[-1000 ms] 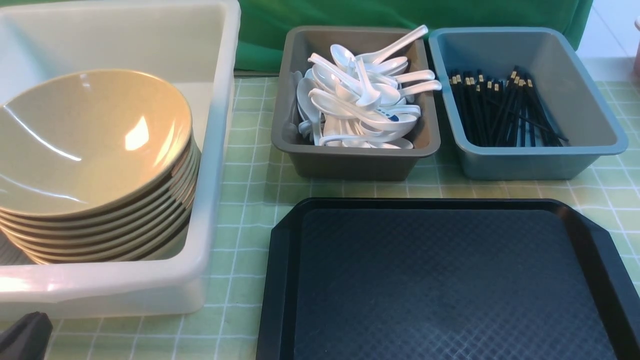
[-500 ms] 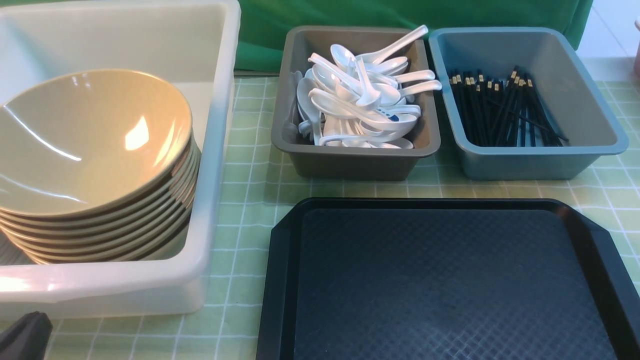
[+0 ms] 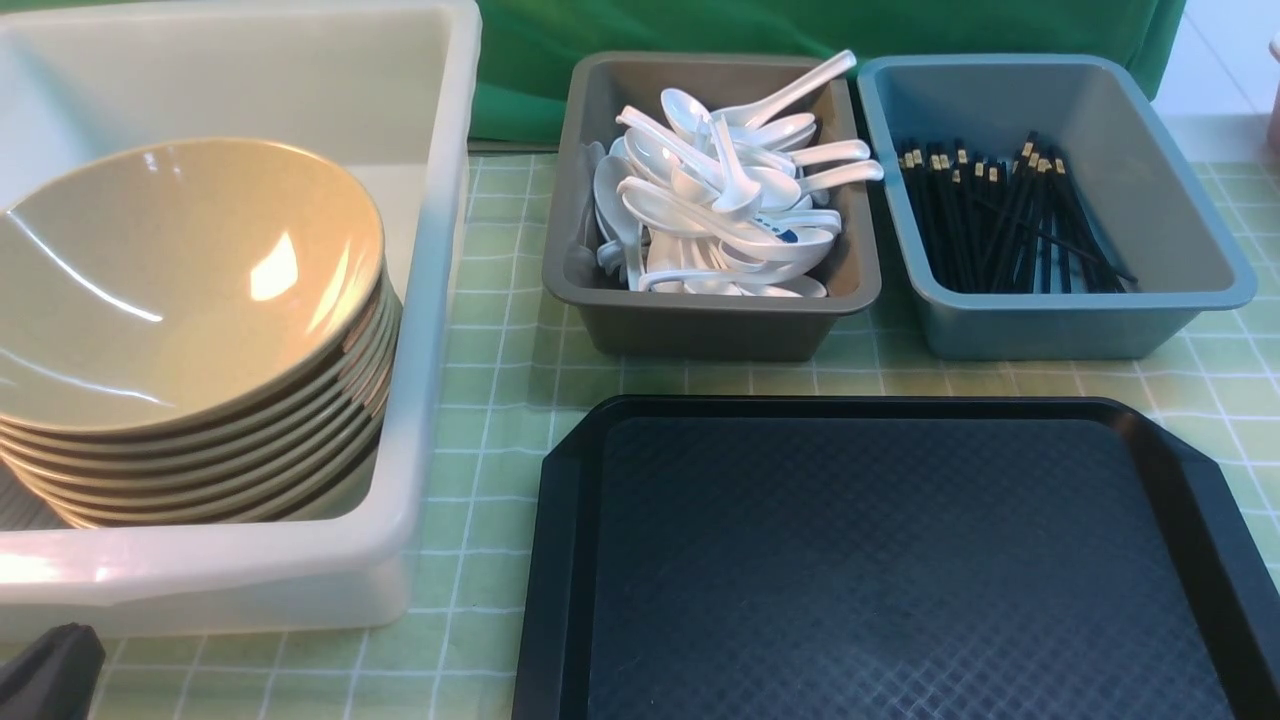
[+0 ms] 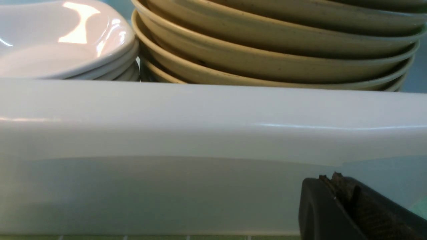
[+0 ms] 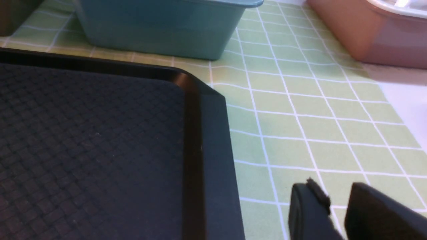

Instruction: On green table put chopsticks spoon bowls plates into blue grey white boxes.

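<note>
I see my left gripper [image 4: 340, 186] closed and empty beside the white box [image 4: 200, 133] — right gripper [image 5: 337, 200] narrowly parted, empty, above the table's [image 5: 300, 116] right edge.

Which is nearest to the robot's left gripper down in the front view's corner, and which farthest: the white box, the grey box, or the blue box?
From the left gripper:
1. White box, right beside it on the left, holding the bowls.
2. Grey box, middle back, full of spoons.
3. Blue box, far right, holding chopsticks.
</note>
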Tool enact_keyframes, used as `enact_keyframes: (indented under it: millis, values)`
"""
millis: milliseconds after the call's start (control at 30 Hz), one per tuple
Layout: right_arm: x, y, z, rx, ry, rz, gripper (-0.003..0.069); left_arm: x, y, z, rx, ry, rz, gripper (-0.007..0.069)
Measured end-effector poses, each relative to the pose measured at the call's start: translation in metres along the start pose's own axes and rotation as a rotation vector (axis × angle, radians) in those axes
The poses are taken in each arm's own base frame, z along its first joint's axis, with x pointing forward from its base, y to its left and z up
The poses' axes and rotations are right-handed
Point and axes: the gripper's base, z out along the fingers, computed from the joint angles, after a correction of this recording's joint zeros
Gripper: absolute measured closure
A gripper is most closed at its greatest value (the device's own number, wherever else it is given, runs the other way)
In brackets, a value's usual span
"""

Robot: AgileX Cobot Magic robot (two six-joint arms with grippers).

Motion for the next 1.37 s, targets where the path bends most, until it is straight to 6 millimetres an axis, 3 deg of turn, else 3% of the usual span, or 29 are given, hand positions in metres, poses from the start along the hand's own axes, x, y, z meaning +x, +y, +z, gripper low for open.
enact_keyframes:
  millis: [1367]
  values:
    - [0.0001, 0.0001, 0.0002, 0.000, -0.003, -0.002, 0.0440, 0.0000, 0.0001, 0.0000, -0.001, 0.000, 0.000, 0.0626]
